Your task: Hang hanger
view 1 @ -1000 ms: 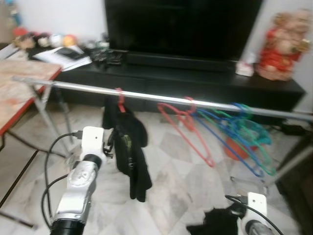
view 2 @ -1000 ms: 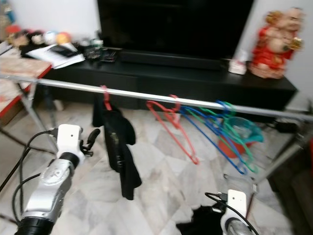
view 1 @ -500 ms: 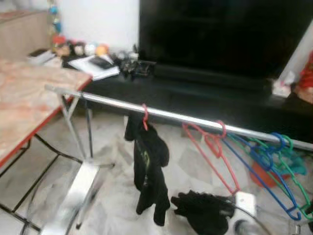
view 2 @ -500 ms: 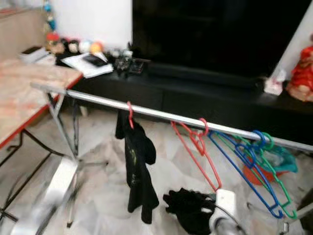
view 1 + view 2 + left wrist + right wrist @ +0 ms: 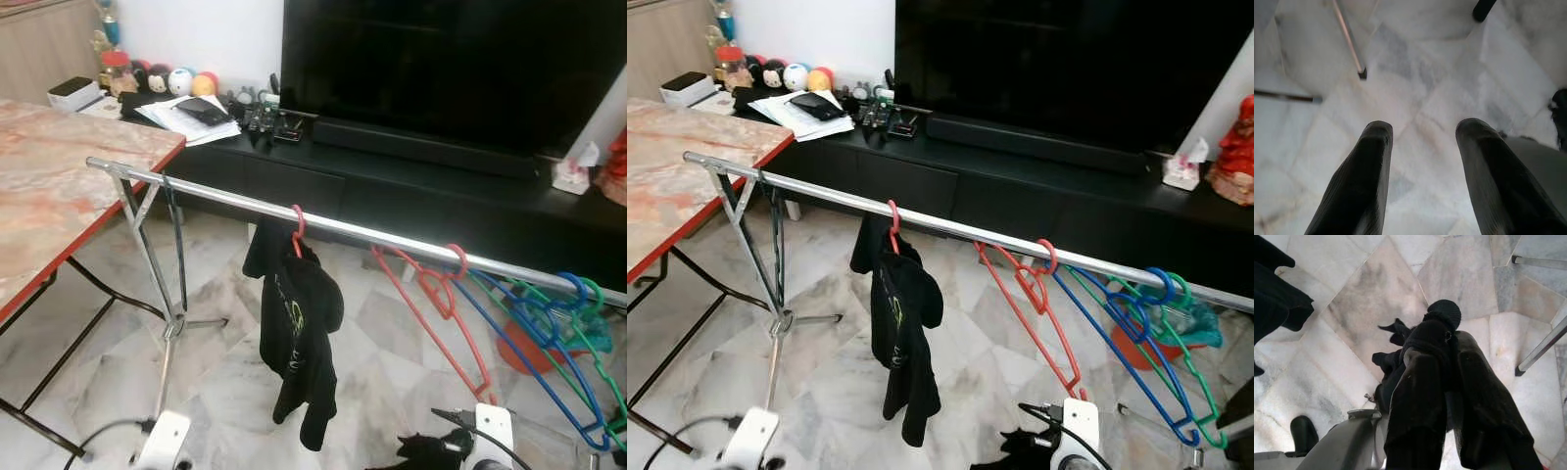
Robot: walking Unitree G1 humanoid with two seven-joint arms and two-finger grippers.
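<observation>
One chrome rail across the marble floor, carrying one red hanger loaded with a black garment near the rail's left end. Further toward the right end, one bare red hanger, then a tangled bunch of blue and green hangers; exact count there hard to tell, at least one blue and one green.

Compared with half a second ago, sharp instead of blurred, and shifted a little as the head moved. Left arm no longer a silver smear beside the rail's stand; now hanging low, left claw spread wide over bare floor, pinching nothing. Right claw pressed together on a black cloth, held low at the frame's lower edge, below and in front of the bare red hanger.

Behind the rail: a long black TV cabinet with a large dark screen, papers and small round toys at its left end, a tissue pack and a red figurine at its right end. A marble-topped counter with a red edge beside the rail's left end, near its stand.
</observation>
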